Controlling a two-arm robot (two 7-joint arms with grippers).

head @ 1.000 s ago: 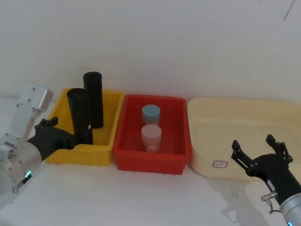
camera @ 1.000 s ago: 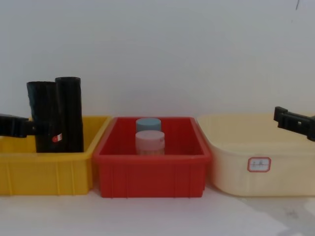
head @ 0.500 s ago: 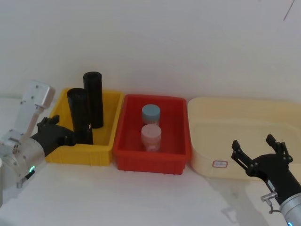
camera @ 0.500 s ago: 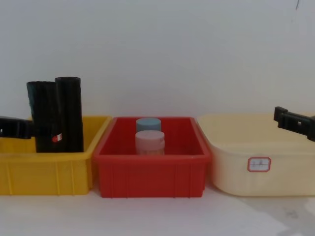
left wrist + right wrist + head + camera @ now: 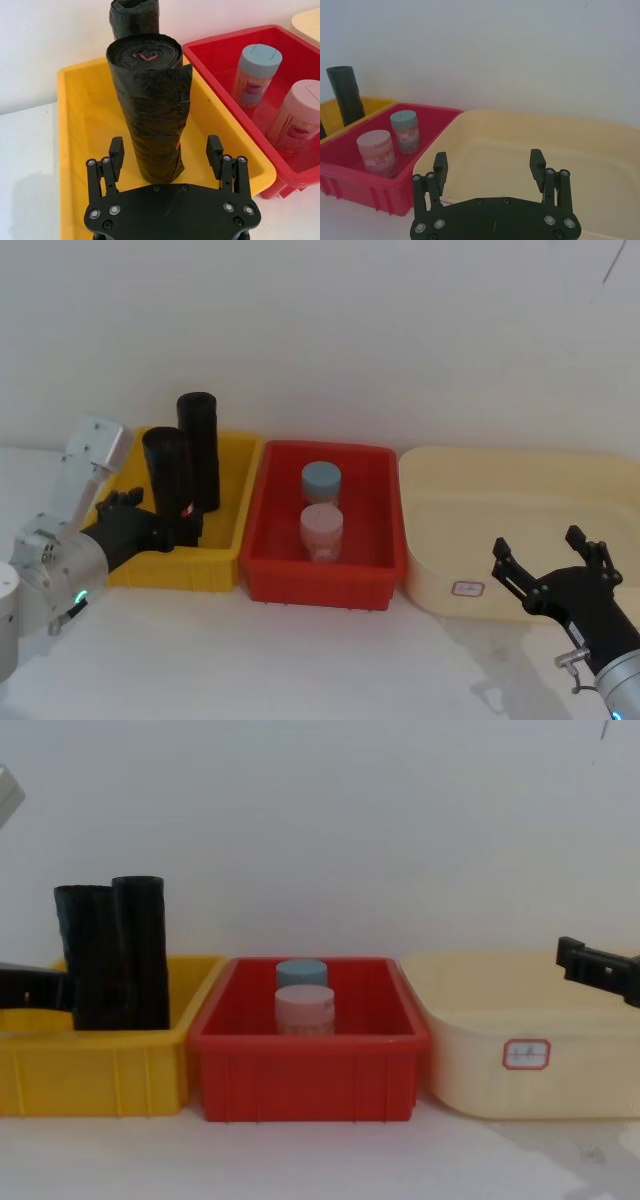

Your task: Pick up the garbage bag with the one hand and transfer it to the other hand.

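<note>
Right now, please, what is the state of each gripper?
Left gripper: open around the garbage bag, not closed on it.
Right gripper: open, empty, near the cream tub.

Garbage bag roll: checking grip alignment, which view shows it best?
Left wrist view: the garbage bag roll stands upright between the left gripper's open fingers, not touching. Head view shows it from above; chest view, side-on. Right gripper idle.

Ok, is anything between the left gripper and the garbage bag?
Nothing: in the left wrist view the open left gripper straddles the garbage bag, only bare yellow bin showing in the gaps.
</note>
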